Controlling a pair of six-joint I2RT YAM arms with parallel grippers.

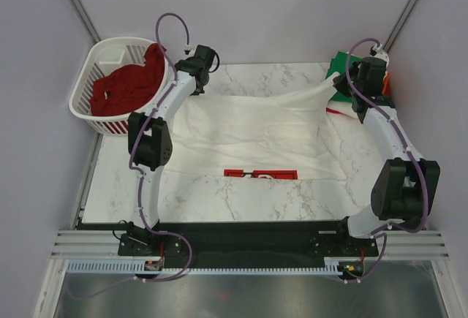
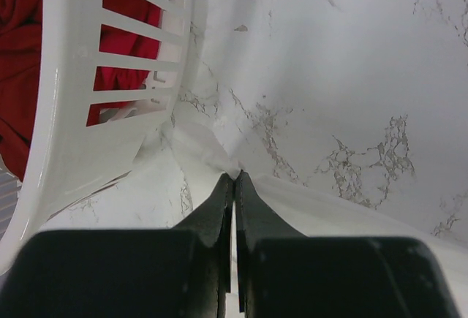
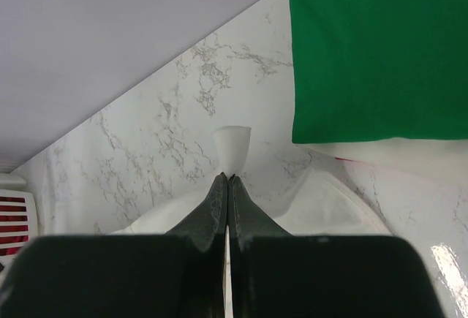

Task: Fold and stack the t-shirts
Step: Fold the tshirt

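A white t-shirt [image 1: 248, 131] with a red print [image 1: 259, 175] at its near edge lies spread across the marble table. My left gripper [image 2: 235, 175] is shut on its far left corner, close beside the basket. My right gripper [image 3: 228, 177] is shut on its far right corner, with a tab of white cloth [image 3: 232, 146] poking out past the tips. From above, the left gripper [image 1: 196, 90] and right gripper [image 1: 341, 84] hold the far edge lifted and stretched. A folded green t-shirt [image 3: 380, 47] tops a stack at the back right. A dark red t-shirt [image 1: 128, 84] fills the basket.
The white slatted basket [image 1: 110, 51] stands at the back left, on the table's corner, and its wall [image 2: 73, 150] is right beside my left fingers. In the stack [image 1: 340, 66], white and orange cloth [image 1: 386, 82] show under the green. Grey walls close in the back and sides.
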